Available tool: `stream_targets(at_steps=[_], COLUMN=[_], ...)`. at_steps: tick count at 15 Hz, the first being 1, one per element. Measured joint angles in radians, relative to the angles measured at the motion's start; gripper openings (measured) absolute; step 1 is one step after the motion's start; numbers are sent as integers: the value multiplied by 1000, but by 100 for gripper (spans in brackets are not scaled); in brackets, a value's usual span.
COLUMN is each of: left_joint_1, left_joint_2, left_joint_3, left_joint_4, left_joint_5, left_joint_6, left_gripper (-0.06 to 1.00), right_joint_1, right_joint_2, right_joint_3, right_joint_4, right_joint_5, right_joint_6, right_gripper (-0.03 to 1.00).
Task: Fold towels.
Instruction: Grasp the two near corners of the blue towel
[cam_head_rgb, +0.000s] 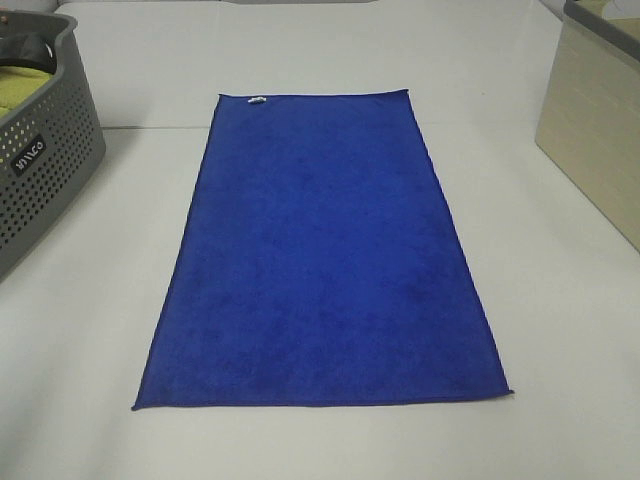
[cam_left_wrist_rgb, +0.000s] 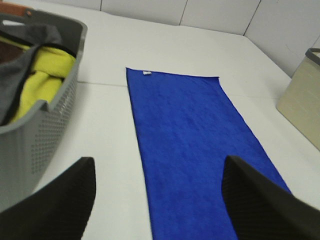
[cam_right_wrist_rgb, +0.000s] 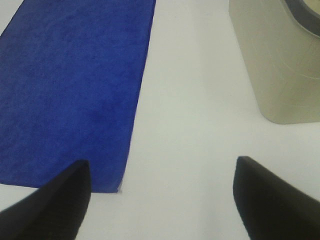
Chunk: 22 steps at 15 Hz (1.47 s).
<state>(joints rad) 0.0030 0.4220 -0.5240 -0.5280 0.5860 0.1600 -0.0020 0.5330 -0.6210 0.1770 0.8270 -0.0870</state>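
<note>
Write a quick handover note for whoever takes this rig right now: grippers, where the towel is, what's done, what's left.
Left gripper: open, empty, to the left of the blue towel.
Right gripper: open, empty, beside the blue towel near its right front corner.
Blue towel: spread flat on the white table, white tag at its far edge.
Done: no fold yet.
Left: the whole fold.

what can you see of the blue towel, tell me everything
The blue towel is a royal-blue rectangle of fuzzy, microfibre-looking cloth with a stitched hem along its edges and a small white tag on the short edge that is farthest in the high view. It lies fully spread, flat and unfolded, on the white table, between the grey basket and the beige bin, touching neither. Nothing rests on it.
</note>
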Motion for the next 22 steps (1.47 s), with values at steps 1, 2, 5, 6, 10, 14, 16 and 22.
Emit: stream_targets(at_steps=[1,2,5,6,10,14,16,22], left_joint_1=[0,0,0,0,0,0,0,-109], left_joint_2=[83,164,523,610,936,1140,1207,1319], left_joint_3=[0,0,0,-4,-99,-140,-141,-142], left_joint_4=[-53,-100,-289,-341,-505,-534,-537,-556], left_joint_5=[-5,-6,-61,-64,11,48,49,-21], left_joint_6=[1,11,163,212,382,421,443,485], left_gripper=[68,68,68,68,68,68,68,68], right_joint_1=[0,0,0,0,0,-2,-5,-5], right_joint_2=[72,143,442,525,815,1029,1099,1248], right_joint_3=[-30,-56,-136,-153,-206,-217,-217,-218], right_joint_4=[16,32,124,140,152,238,298,332], right_joint_5=[-2,-2,-6,-11,-14,-14,-14,-72], right_joint_6=[0,0,-2,-8,-18,-138,-203,-253], right_gripper=[76,76,76,76,76,76,76,76])
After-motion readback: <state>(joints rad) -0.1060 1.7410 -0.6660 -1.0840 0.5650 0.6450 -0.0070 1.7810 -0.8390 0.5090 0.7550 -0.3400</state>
